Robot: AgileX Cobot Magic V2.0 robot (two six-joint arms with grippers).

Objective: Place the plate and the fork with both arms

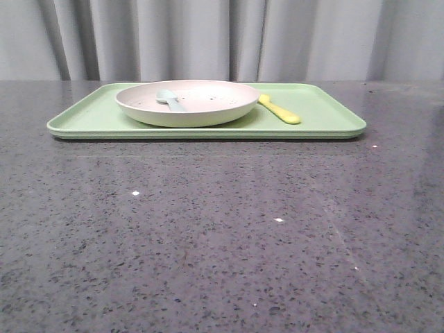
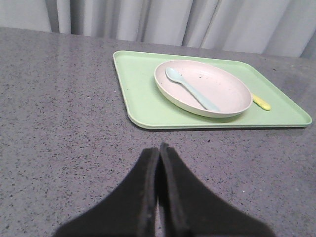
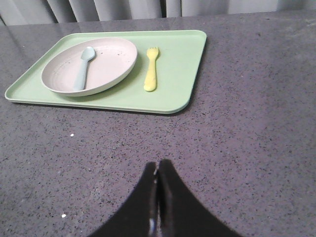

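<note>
The speckled off-white plate (image 1: 186,103) sits on the light-green tray (image 1: 83,119) at the far side of the table. It also shows in the left wrist view (image 2: 217,94) and the right wrist view (image 3: 106,61). The yellow fork (image 1: 279,109) lies on the tray just right of the plate, seen whole in the right wrist view (image 3: 151,75) and partly behind the plate in the left wrist view (image 2: 260,102). My left gripper (image 2: 159,146) and right gripper (image 3: 158,163) are shut, empty, over bare table well short of the tray. Neither shows in the front view.
A pale blue spoon (image 1: 170,99) lies in the plate, also in the left wrist view (image 2: 190,88) and the right wrist view (image 3: 84,66). Grey speckled tabletop (image 1: 222,229) stretches in front of the tray. Grey curtains (image 1: 208,35) hang behind.
</note>
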